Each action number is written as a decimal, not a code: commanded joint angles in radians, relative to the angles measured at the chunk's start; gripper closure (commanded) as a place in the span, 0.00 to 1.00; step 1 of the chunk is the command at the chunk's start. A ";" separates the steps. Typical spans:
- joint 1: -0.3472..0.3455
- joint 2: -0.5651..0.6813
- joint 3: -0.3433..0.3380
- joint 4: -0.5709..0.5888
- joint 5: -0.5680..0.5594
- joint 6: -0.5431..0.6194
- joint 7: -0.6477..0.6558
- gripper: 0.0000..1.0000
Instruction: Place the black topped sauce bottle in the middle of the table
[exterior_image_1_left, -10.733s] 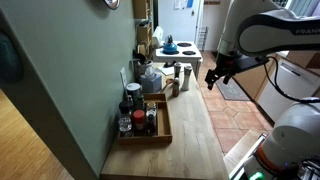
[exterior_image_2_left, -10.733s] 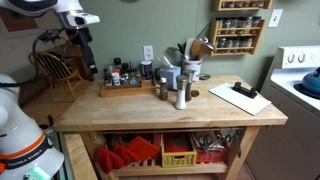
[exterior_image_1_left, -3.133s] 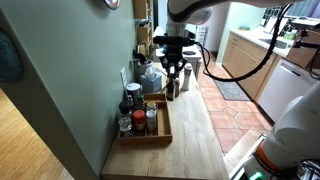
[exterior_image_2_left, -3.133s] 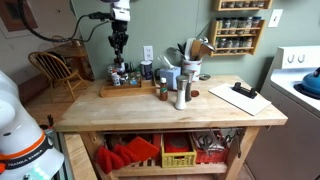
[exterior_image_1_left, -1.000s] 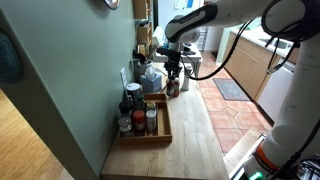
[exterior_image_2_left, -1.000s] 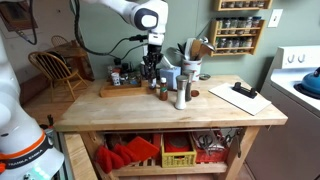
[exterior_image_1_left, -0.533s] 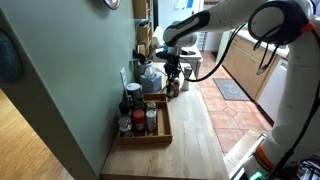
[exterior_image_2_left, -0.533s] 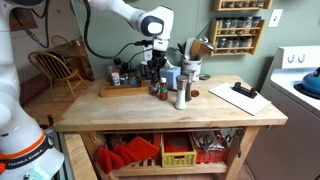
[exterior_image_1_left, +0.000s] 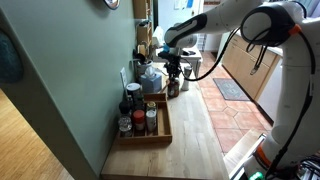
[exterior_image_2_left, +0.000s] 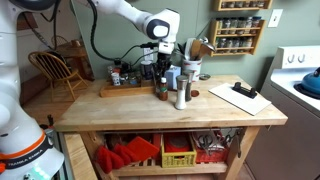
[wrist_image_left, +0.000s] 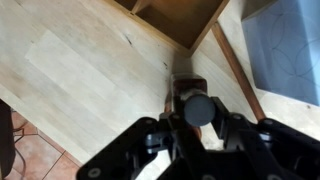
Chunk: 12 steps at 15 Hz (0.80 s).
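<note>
I am looking along the pale wooden table (exterior_image_2_left: 130, 112) from its front edge. A tall grinder (exterior_image_2_left: 181, 96) is standing nearest to me, close to the middle. Just left of it and a little farther back, a white topped sauce bottle (exterior_image_2_left: 160, 91) is standing upright on the table, near the right end of the dark wooden tray (exterior_image_2_left: 108, 91) full of jars. The gripper (exterior_image_2_left: 160, 76) is hanging just behind that bottle, with one finger on each side of the top of the black topped sauce bottle. In the wrist view the round black cap (wrist_image_left: 197, 107) is sitting between the two fingers (wrist_image_left: 160, 135) and very close to them. They are squeezing it. Farther back, a pot of kitchen tools (exterior_image_2_left: 192, 60) is standing by the wall. A flat pale board (exterior_image_2_left: 240, 97) is lying well off to the right.
</note>
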 joint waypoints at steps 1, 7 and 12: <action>-0.021 0.018 -0.011 0.034 0.038 0.007 -0.003 0.92; -0.027 0.036 -0.015 0.049 0.055 -0.013 0.014 0.92; -0.014 0.048 -0.014 0.047 0.052 -0.004 0.042 0.92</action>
